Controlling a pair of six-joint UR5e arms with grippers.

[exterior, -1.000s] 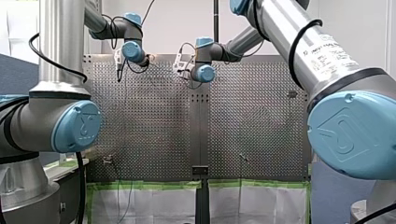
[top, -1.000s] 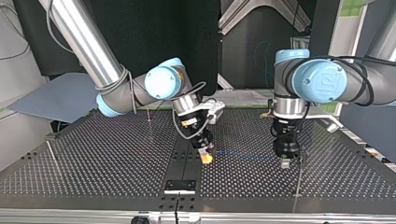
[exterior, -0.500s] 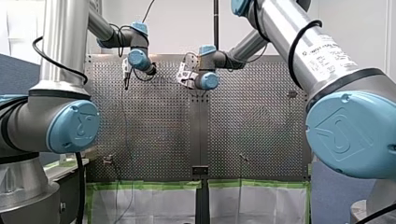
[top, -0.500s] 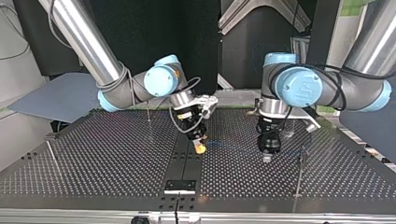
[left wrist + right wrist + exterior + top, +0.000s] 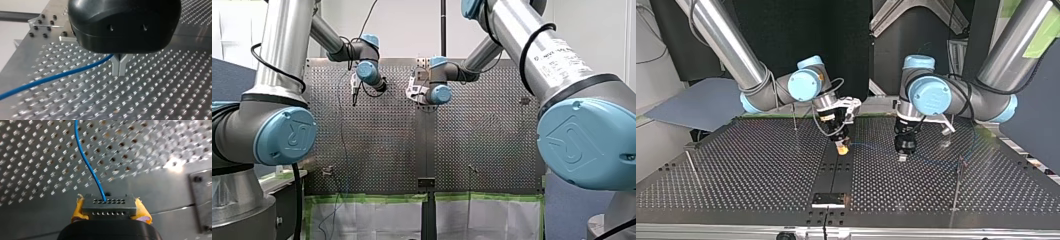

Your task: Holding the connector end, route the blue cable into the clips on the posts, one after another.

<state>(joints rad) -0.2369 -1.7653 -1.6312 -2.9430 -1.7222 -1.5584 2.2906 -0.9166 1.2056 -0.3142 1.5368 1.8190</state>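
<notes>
While clamped in my right gripper [image 5: 110, 209]: grey connector [image 5: 109, 206] on blue cable [image 5: 88, 163].
Yellow pads [image 5: 142, 212] closed on the connector's two ends; block has two rows of small holes, thin cable leaving the upper row, curving ahead over the perforated table [image 5: 155, 187]. My left gripper [image 5: 119, 68]: metal fingertips together, cable caught in the fork just behind them.

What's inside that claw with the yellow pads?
My right claw clamps a grey connector with rows of small holes between its pads; the blue cable runs out of it. The connector's rear end is hidden by the claw's black body.
</notes>
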